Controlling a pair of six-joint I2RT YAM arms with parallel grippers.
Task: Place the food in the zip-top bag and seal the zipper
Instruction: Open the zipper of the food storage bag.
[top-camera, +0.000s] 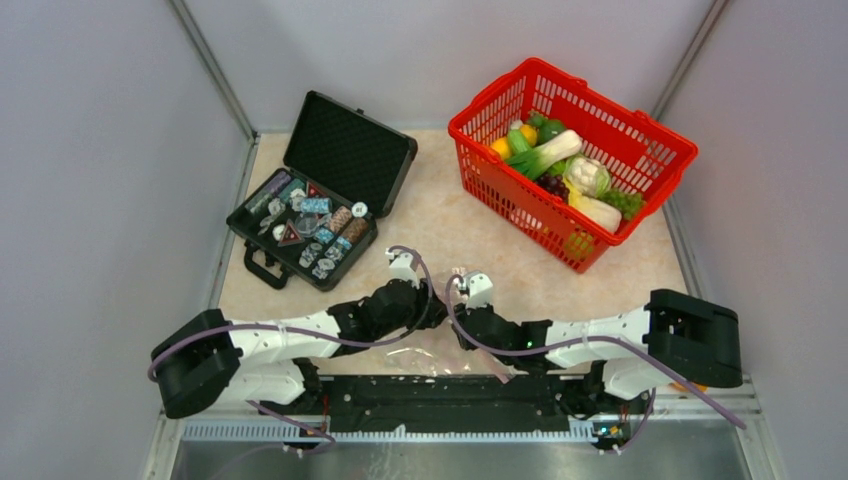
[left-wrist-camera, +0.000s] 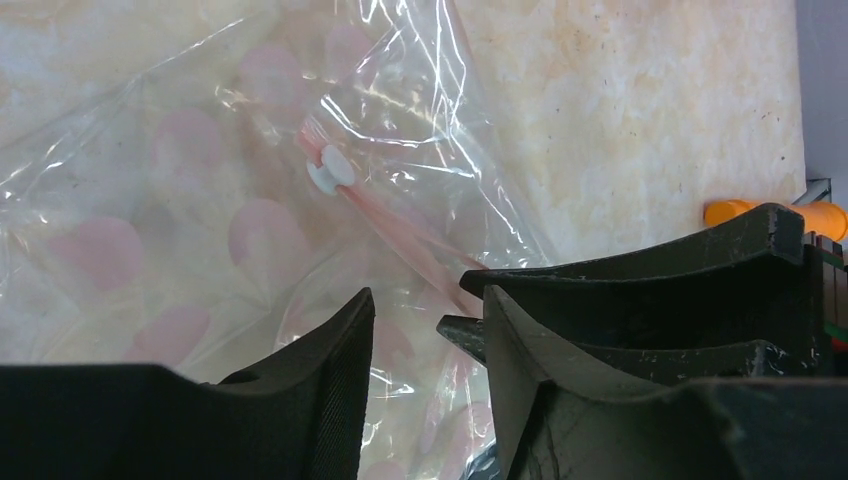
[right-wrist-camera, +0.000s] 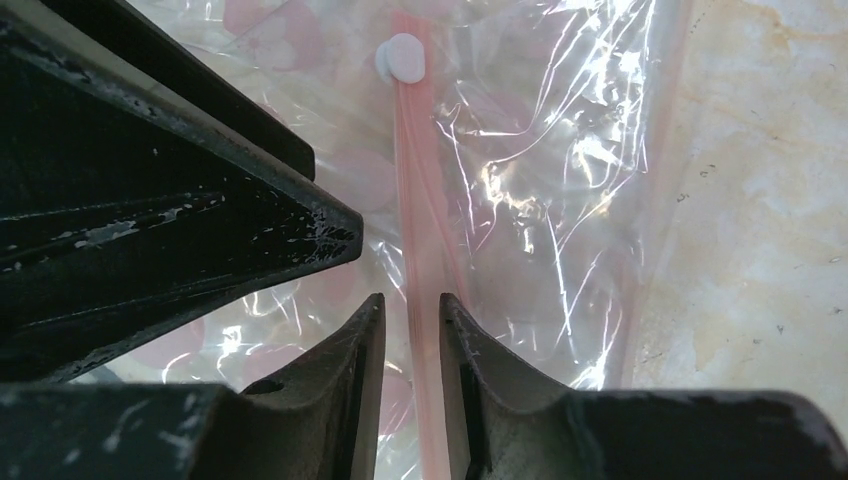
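Observation:
The clear zip-top bag (left-wrist-camera: 200, 240), printed with pink petals, lies crumpled on the table at the near edge (top-camera: 432, 362). Its pink zipper (right-wrist-camera: 412, 190) carries a white slider (right-wrist-camera: 400, 58), which also shows in the left wrist view (left-wrist-camera: 330, 170). My right gripper (right-wrist-camera: 413, 318) is closed to a narrow gap with the zipper strip loose between its jaws. My left gripper (left-wrist-camera: 428, 312) is right beside it, jaws apart, with bag film between them. In the top view the two grippers (top-camera: 425, 335) (top-camera: 470, 340) meet over the bag. The food (top-camera: 565, 165) lies in the red basket.
The red mesh basket (top-camera: 640, 135) stands at the back right. An open black case (top-camera: 320, 200) of small trinkets stands at the back left. An orange object (left-wrist-camera: 770, 212) lies at the table's near right edge. The two grippers' fingers are almost touching.

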